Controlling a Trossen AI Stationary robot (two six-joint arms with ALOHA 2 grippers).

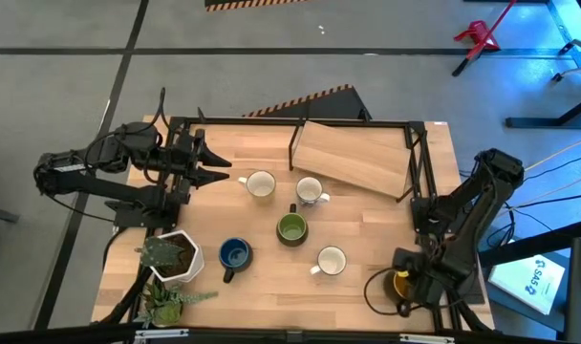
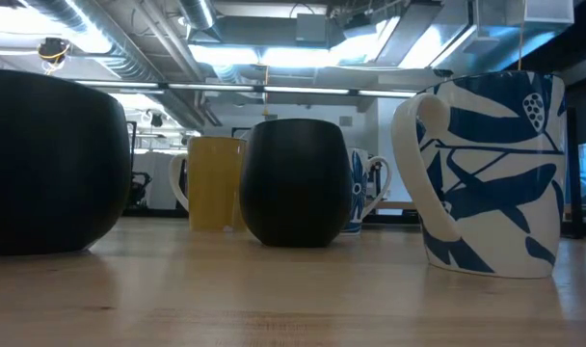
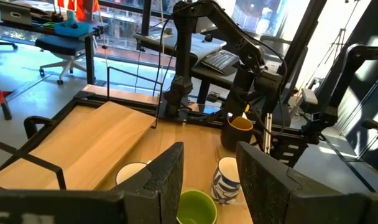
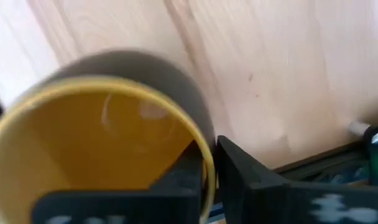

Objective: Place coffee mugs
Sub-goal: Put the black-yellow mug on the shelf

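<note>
In the high view the right pincer sits at the lower right of the frame, near the surface's right front corner, clamped on the wall of the dark mug with the yellow-orange inside. The right wrist view shows it closely: one dark finger lies inside the yellow-orange bowl, the other outside against the dark wall, the rim pinched between them, with the mug over pale wood.

The left pincer hovers at the upper left of the frame over the surface's left edge, its fingers apart and holding nothing; in the left wrist view the two dark fingers stand spread with the wood showing between them.

The other mugs stand apart from one another around the middle of the high view. A white mug is just right of the left pincer, a white mug with blue pattern beside it, the olive green mug below those two, another white mug to the lower right, and the blue mug to the lower left. A white plant pot with a green plant stands at the lower left, near the blue mug. A tilted wooden board on a dark frame fills the upper right part of the surface.
</note>
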